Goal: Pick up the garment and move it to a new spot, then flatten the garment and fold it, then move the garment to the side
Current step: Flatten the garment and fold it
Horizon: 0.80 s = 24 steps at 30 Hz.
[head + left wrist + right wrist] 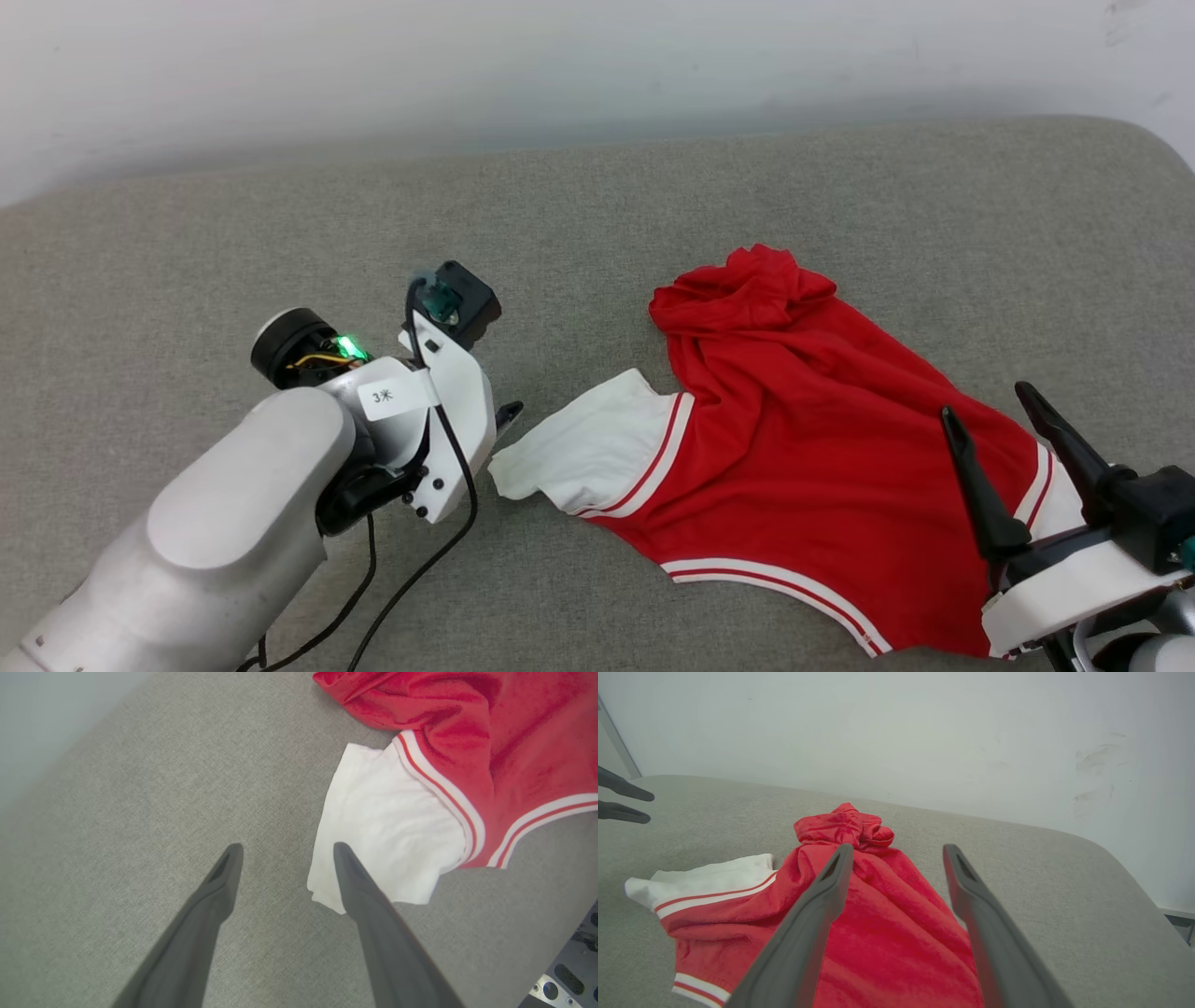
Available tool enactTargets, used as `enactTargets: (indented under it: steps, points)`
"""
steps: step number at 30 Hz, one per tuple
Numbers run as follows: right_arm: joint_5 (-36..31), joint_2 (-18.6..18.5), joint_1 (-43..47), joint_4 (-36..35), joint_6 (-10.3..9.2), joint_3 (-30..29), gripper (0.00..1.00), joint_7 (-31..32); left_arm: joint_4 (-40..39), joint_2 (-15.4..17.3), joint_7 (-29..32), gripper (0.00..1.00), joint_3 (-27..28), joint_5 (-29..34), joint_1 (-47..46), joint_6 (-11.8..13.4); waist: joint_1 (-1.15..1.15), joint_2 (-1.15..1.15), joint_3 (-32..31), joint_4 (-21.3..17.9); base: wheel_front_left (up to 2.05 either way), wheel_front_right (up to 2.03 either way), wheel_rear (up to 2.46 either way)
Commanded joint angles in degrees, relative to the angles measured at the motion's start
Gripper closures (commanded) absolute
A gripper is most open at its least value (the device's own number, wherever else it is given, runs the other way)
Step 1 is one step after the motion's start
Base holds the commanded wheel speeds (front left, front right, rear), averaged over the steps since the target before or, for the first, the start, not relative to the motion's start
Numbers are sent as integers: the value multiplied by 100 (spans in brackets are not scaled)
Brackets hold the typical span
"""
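Observation:
The garment (803,439) is a red jersey with white sleeves and red-and-white trim, lying crumpled on the grey cushion, its far end bunched into a knot (845,828). One white sleeve (387,830) sticks out to the left. My left gripper (285,851) hovers open just left of that sleeve, one finger over its edge, nothing between the fingers. In the head view its wrist housing (439,420) hides most of the fingers. My right gripper (994,420) stands open above the garment's right side, and in its wrist view (899,851) the fingers are spread and hold nothing.
The grey fabric surface (280,243) stretches wide to the left and behind the garment. A pale wall (560,65) rises behind it. The surface curves off at the right corner (1125,858). A black cable (420,569) hangs under my left wrist.

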Motion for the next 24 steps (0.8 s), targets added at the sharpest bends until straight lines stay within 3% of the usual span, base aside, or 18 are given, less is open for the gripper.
enactTargets:
  steps: [1, 6, 18, 19, 20, 24]
  points:
    - [-10, 18, -127, 58, -6, 42, 0, -42, 51, 90, 174, 0, -332, -116, -182, 1, 0, 0, 98, -62, 0, 0, 0]
    - [-40, 9, -293, 179, -6, 138, 0, -116, 307, 178, 324, 0, -1071, -395, -460, 0, 0, 0, 263, -159, 0, 0, 0]
    - [-75, 64, -602, 515, -6, 343, 0, -306, 1123, 48, 285, 2, -2532, -774, -660, 0, 0, 0, 527, -289, 0, 0, 0]
    - [-76, 64, -603, 540, -6, 349, 0, -321, 1157, 40, 253, 60, -2593, -790, -658, 0, 0, 0, 529, -291, 0, 0, 0]
    - [-75, 61, -598, 567, -6, 352, 0, -324, 1178, 34, 227, 100, -2636, -800, -659, 0, 0, 0, 529, -290, 0, 0, 0]
    - [-97, 44, -561, 645, -6, 314, 0, -360, 1183, 61, -134, 100, -2692, -861, -734, 0, 0, 0, 447, -231, 0, 0, 0]
